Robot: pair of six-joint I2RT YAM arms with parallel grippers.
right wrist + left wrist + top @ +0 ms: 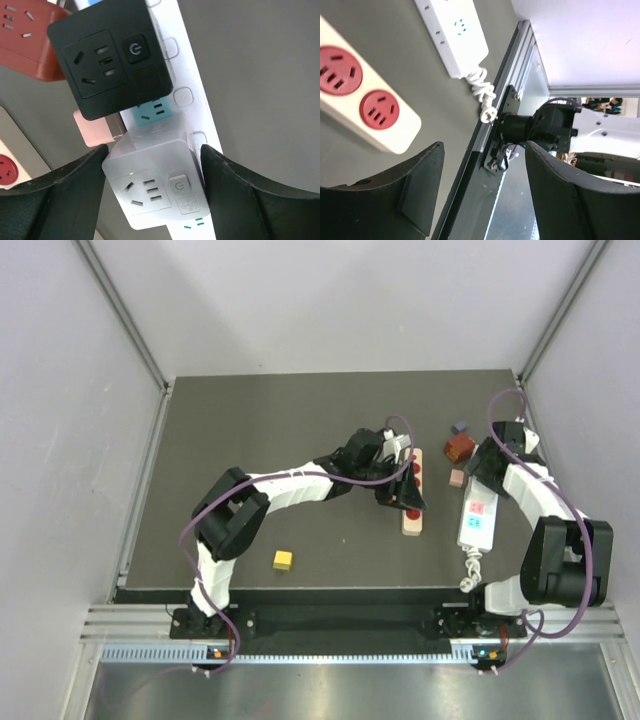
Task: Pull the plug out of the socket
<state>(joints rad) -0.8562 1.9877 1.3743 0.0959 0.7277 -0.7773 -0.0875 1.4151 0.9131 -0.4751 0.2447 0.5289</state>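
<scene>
A white cube plug (152, 187) sits in the long white socket strip (186, 70), with a black cube plug (110, 60) in the slot just beyond it. My right gripper (151, 152) straddles the white plug, one finger pressed on each side. From above, the right gripper (488, 470) is over the far end of the strip (476, 522) and hides both plugs. My left gripper (405, 490) hangs open over a cream strip with red sockets (365, 100), holding nothing.
A red-brown block (459, 447), a pink block (457, 478) and a small grey-blue block (459, 427) lie beside the right gripper. A yellow cube (283, 560) sits near the front edge. The white strip's coiled cord (482, 92) reaches the table's front rail.
</scene>
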